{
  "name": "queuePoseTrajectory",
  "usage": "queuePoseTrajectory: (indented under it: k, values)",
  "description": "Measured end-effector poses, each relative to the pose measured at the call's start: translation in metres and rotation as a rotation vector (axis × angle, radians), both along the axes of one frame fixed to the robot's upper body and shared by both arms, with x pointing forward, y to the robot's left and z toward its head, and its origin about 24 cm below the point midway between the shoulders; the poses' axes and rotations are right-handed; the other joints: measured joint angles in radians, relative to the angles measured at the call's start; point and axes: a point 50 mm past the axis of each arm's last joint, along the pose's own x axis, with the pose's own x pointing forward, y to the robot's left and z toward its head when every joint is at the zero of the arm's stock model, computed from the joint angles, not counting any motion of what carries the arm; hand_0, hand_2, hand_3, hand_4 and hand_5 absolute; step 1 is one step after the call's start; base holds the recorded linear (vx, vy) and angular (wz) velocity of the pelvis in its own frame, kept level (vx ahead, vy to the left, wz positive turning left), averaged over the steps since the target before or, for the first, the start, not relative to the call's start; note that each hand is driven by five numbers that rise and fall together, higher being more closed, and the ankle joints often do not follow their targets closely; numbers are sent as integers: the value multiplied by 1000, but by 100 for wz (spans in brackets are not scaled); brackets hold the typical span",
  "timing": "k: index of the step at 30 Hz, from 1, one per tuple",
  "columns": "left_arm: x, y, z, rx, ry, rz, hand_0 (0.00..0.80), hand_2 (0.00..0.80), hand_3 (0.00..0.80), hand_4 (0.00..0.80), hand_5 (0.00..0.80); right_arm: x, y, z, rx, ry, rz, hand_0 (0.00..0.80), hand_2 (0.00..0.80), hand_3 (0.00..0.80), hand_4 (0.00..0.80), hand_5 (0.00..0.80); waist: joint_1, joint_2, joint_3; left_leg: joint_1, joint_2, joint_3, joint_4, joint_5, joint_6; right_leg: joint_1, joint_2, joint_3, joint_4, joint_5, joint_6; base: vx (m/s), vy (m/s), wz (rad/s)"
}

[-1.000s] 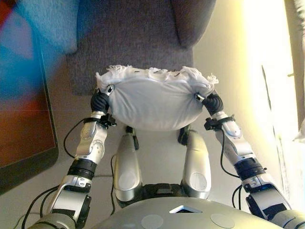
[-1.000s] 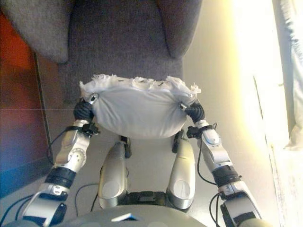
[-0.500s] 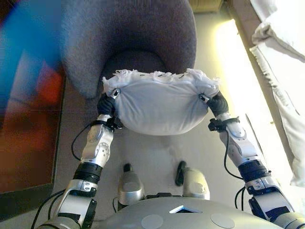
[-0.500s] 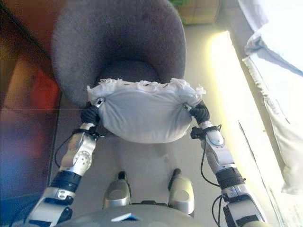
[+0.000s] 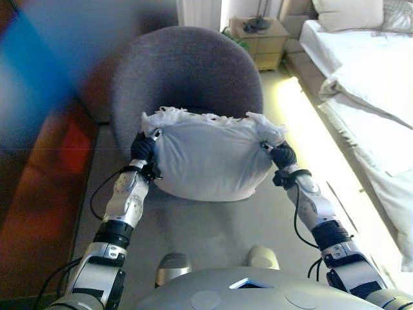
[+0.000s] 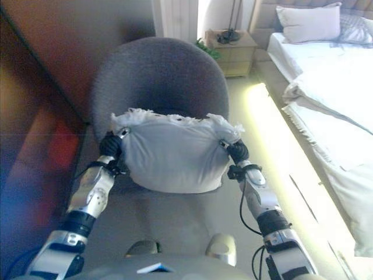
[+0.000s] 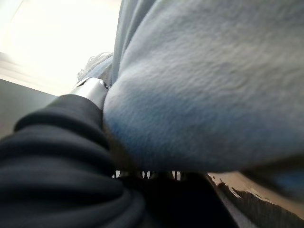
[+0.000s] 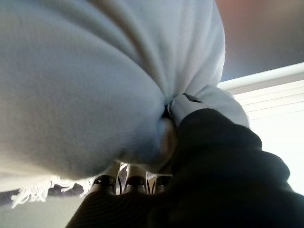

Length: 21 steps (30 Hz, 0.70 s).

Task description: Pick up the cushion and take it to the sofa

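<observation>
A white cushion with a frayed fringe along its top edge hangs in the air between my two hands. My left hand grips its left end and my right hand its right end. In the left wrist view the thumb presses into the cushion. In the right wrist view the fingers reach under the cushion and the thumb pinches its cloth. A round grey upholstered chair stands straight ahead, just past the cushion, which hides its seat.
A bed with white bedding and a pillow runs along the right. A wooden nightstand stands behind the chair. Dark reddish-brown furniture borders the left. Pale floor lies below the cushion.
The camera has swung upward: the whole chair, the nightstand and the bed have come into view. The cushion stays held between both hands in the same grip.
</observation>
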Motion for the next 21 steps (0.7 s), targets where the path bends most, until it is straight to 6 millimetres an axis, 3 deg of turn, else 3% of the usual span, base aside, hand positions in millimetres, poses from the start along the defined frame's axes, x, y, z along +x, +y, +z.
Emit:
queuePoseTrajectory:
  k: [3,5,8,10,13,14,16,18,21]
  values:
    - [0,2,0,10,4,-5,800,800,800,800,800,-1,2,-2,11,7,9,800,800,800,800,800,6,-10,-1,6,-23,-22,-39,19,29,-24,59,22,9,-92,63,307,-169,18]
    - [0,0,0,17,5,-17,800,800,800,800,800,-1,1,-1,25,8,10,800,800,800,800,800,-1,-21,3,10,-46,-42,-61,33,50,-22,96,31,-122,-127,94,383,-146,13]
    - [0,-3,-1,17,8,-26,800,800,800,800,800,-2,-4,-1,28,22,12,800,800,800,800,800,-28,-56,25,27,-77,-56,-83,36,56,-35,135,41,-345,-123,112,408,-83,18]
    - [-1,-4,-4,22,20,-31,800,800,800,800,800,-2,-6,-3,45,39,3,800,800,800,800,800,-48,-90,45,55,-88,-59,-94,30,46,-34,142,20,-448,-112,123,437,-79,38]
    - [-9,-7,-16,12,75,-39,800,800,800,800,800,-5,-12,-8,48,66,-15,800,800,800,800,800,-53,-128,34,119,-90,-54,-129,0,-4,-35,134,-75,-373,-128,123,454,-109,10]
    - [-12,-8,-20,1,88,-37,800,800,800,800,800,-6,-14,-8,48,68,-11,800,800,800,800,800,-51,-127,27,148,-80,-57,-146,-12,-23,-29,143,-87,-361,-99,81,436,-122,-10]
    - [-15,-13,-23,-20,97,-38,800,800,800,800,800,-6,-19,-6,35,63,-1,800,800,800,800,800,-52,-79,11,189,-26,-53,-173,-25,-46,-21,196,-130,-345,-92,66,442,-140,-10]
    - [-14,-15,-21,-29,86,-40,800,800,800,800,800,-5,-22,-5,23,66,10,800,800,800,800,800,-67,-53,4,217,32,-45,-165,-37,-76,-9,248,-146,-312,-118,12,350,-200,-9]
    - [-13,-14,-19,-29,80,-29,800,800,800,800,800,-5,-21,-4,19,62,23,800,800,800,800,800,-78,-54,0,181,75,-29,30,-33,-101,43,294,-149,-320,-174,-79,316,-293,-35]
